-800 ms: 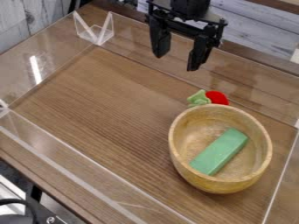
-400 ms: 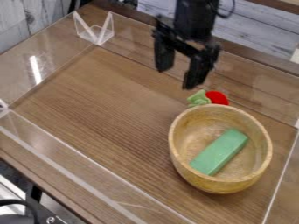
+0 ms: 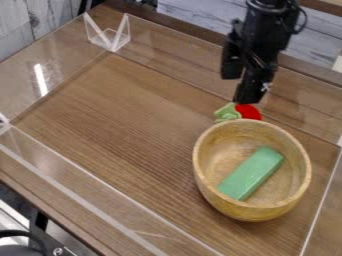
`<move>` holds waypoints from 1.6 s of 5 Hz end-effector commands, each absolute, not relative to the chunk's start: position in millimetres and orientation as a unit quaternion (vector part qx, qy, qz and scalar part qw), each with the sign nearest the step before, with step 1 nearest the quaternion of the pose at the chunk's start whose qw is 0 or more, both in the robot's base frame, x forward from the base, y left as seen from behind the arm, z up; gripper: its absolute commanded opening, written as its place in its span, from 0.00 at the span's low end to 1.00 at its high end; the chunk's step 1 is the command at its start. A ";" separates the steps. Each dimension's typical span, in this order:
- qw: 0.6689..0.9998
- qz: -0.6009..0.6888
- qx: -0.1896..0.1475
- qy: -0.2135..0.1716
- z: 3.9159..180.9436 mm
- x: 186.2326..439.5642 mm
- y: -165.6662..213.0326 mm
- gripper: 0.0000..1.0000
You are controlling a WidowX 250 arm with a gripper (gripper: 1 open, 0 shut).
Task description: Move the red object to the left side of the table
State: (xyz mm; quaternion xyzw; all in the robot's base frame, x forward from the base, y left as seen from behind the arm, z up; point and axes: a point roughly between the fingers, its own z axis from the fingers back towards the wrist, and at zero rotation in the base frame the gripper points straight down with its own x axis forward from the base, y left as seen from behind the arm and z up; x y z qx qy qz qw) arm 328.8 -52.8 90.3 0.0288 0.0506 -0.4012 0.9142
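The red object (image 3: pixel 245 112), a small rounded toy with a light-green leafy end, lies on the brown wood-grain table (image 3: pixel 120 110) just behind the wooden bowl's far rim. My gripper (image 3: pixel 247 88) hangs right above it, pointing down, its dark fingers (image 3: pixel 254 90) spread open and empty. The fingertips stand a little above the toy and partly hide its top.
A wooden bowl (image 3: pixel 214 185) at the front right holds a green rectangular block (image 3: pixel 253 172). Clear acrylic walls (image 3: pixel 40 70) edge the table, with a small clear stand (image 3: pixel 107 32) at the back left.
The gripper has swung right and down, from the back middle of the table to just over the red object, staying open.
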 end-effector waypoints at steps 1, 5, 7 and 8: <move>0.875 -0.482 0.044 0.011 106.4 342.0 -63.4 1.00; 0.804 -0.592 0.065 0.008 54.3 358.9 -65.8 0.00; 0.799 -0.593 0.097 0.008 57.6 361.0 -55.0 0.00; 0.800 -0.590 0.107 0.007 58.3 360.6 -56.5 1.00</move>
